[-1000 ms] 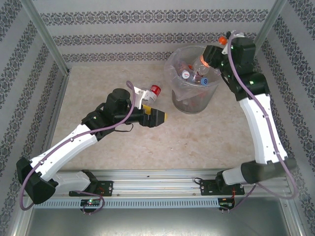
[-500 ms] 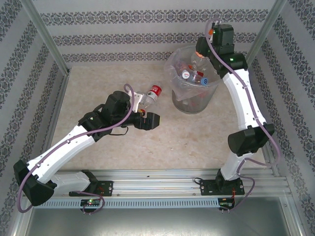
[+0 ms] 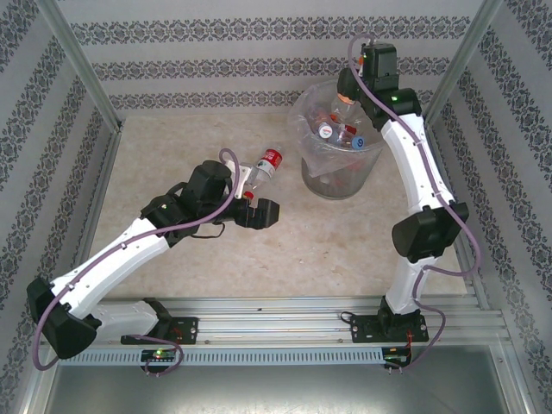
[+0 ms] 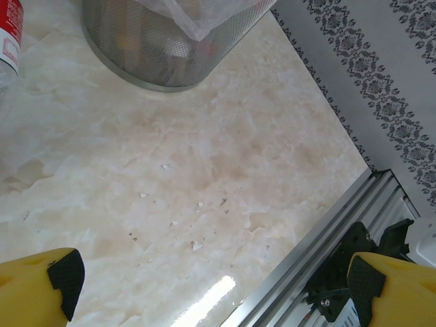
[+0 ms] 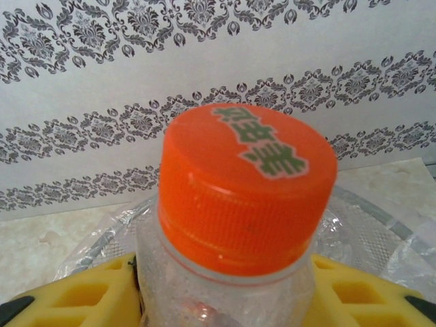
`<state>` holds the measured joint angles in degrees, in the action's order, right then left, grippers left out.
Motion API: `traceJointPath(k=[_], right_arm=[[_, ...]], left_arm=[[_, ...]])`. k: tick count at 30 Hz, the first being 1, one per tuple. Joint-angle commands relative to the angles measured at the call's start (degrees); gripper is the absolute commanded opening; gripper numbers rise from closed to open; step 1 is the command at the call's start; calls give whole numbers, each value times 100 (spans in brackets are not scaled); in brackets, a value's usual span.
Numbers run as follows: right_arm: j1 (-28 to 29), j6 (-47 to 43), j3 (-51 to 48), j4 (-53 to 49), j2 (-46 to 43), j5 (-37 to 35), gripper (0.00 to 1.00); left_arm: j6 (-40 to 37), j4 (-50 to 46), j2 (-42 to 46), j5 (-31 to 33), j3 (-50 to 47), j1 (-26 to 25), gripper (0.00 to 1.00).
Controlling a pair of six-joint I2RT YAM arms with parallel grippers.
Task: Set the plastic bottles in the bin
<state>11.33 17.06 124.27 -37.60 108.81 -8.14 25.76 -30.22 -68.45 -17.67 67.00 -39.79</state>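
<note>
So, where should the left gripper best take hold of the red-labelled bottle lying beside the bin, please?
Probably across the clear body of the red-labelled bottle, just below its label, coming from above: it lies on its side, so both round flanks are exposed.

A beige marbled worktop [image 3: 328,250] spreads across the centre, walled by grey damask-banded wallpaper [image 3: 259,34] at top and sides. An aluminium rail [image 3: 285,315] crosses the bottom; a slanted metal post [image 3: 82,65] stands upper left.
</note>
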Motion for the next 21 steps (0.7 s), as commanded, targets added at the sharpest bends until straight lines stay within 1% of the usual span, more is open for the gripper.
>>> traceJointPath(k=[1,2,4,6,9,12,17,21], right_arm=[[-79,-71,273,-43,196,19,56],[-81,-65,305,-67,223,26,57],[-79,-62,343,-103,245,24,63],[-79,-71,395,-141,239,9,71],[-92,-81,470,-211,194,34,77],[-87,-91,502,-263,96,107,80],[-88,-80,450,-412,-111,249,82],[-87,-80,74,-479,-492,565,82]], left_arm=[[-163,-206,-39,178,86,-64,100],[-168,-249,-54,264,89,-64,100],[-176,-305,-69,360,84,-64,100],[-192,-344,-79,417,86,-63,100],[-216,-386,-103,435,106,-64,100],[-229,-397,-123,464,104,-60,100],[-319,-459,-201,588,152,-51,100],[-509,-665,-394,787,298,34,100]])
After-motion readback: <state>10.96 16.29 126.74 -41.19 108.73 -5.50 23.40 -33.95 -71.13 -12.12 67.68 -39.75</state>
